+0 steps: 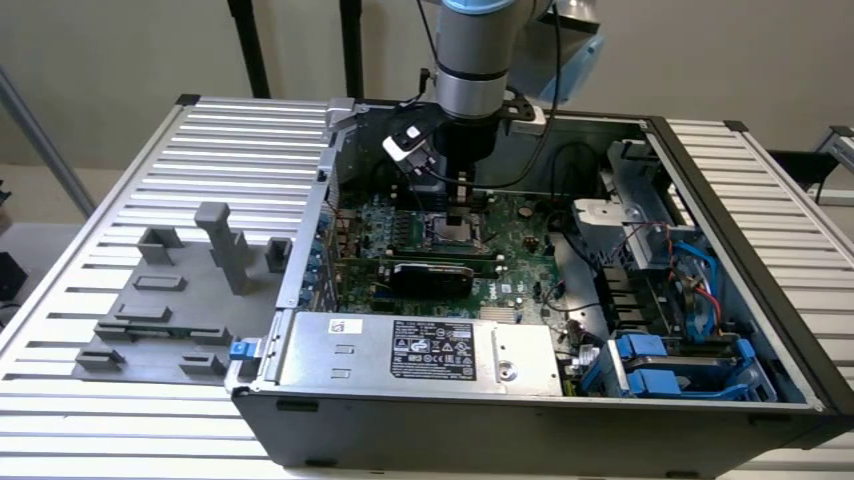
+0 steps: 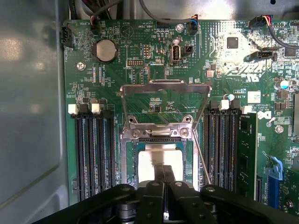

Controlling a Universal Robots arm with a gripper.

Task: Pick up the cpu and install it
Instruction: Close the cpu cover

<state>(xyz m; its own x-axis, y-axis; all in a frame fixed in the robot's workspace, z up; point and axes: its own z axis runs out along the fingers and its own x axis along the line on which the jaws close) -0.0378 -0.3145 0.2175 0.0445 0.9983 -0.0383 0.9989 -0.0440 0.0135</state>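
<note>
The cpu (image 2: 154, 161), a flat square chip with a pale silver-grey top, lies inside the metal-framed socket (image 2: 128, 154) on the green motherboard (image 2: 140, 42). The socket's load plate (image 2: 164, 87) stands swung open beyond it. My gripper (image 2: 163, 173) is directly over the middle of the cpu, its two black fingers pressed together with nothing between them. I cannot tell whether the tips touch the chip. In the exterior view the gripper (image 1: 454, 200) reaches down into the open computer case (image 1: 534, 400), above the socket area (image 1: 450, 232).
Rows of black memory slots (image 2: 91, 154) flank the socket, and a thin retention lever (image 2: 202, 158) runs along one side. A power supply (image 1: 420, 350), drive bays (image 1: 674, 365) and cables crowd the case. Grey fixture blocks (image 1: 174, 290) stand on the slatted table at the exterior view's left.
</note>
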